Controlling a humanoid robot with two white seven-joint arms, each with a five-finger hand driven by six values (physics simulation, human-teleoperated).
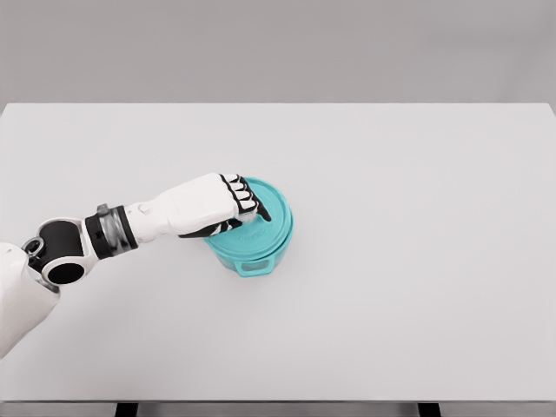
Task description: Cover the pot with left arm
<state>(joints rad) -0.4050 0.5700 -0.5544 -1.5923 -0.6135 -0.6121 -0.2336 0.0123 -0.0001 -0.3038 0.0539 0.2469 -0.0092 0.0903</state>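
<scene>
The left hand (228,208), fingers curled on the teal lid (265,213), holds it atop the pot (252,252); releasing off-centre could leave it tilted or sliding onto the bench (417,261).

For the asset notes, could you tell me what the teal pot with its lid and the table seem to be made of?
Pot and lid: seemingly moulded plastic or enamelled metal; a uniform teal, matte, without bright glints. The render leaves it open. The left hand rests over the lid.
Table: a smooth, matte white top, possibly laminate; no grain or texture shows.
</scene>
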